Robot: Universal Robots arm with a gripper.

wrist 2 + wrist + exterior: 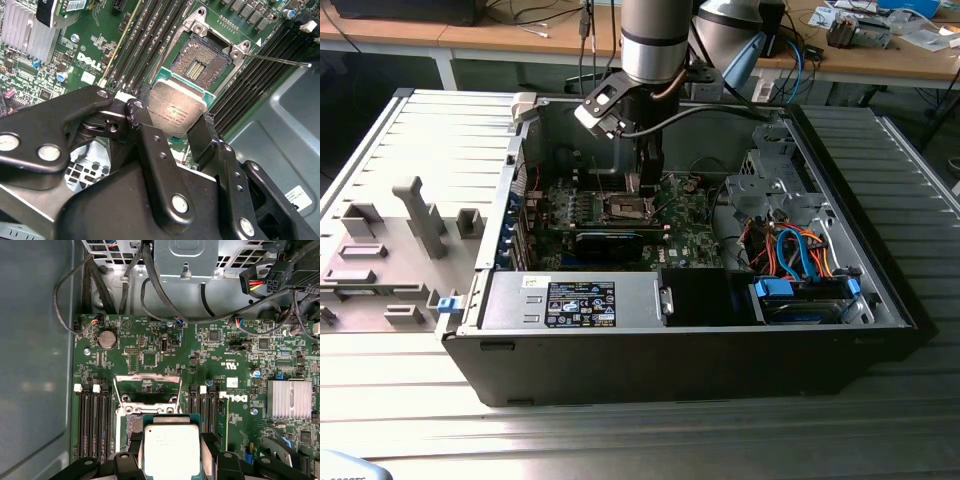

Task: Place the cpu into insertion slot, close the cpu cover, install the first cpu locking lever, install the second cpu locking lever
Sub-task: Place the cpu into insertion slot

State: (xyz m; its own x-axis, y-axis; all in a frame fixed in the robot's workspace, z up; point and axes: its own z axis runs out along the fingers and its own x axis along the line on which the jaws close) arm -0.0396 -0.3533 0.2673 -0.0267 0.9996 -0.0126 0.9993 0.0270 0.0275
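Note:
My gripper (172, 122) is shut on the cpu (177, 112), a flat square chip with a dull silver top, its black fingers (136, 114) pressing on two opposite edges. The chip hangs just above the open insertion slot (200, 62), partly overlapping it and not seated. In the first wrist view the cpu (170, 447) covers part of the slot (131, 424), and the silvery cpu cover (147, 377) stands open beyond it. A thin locking lever (280, 60) sticks out beside the slot. In the exterior view the gripper (645, 185) hangs inside the computer case over the slot (625, 207).
Memory slots (92, 420) flank the slot on both sides. A finned heatsink (289, 400) sits on the green board. Loose black cables (165, 300) and a drive cage (770, 185) crowd one end of the case. A long black card (610, 240) lies near the socket.

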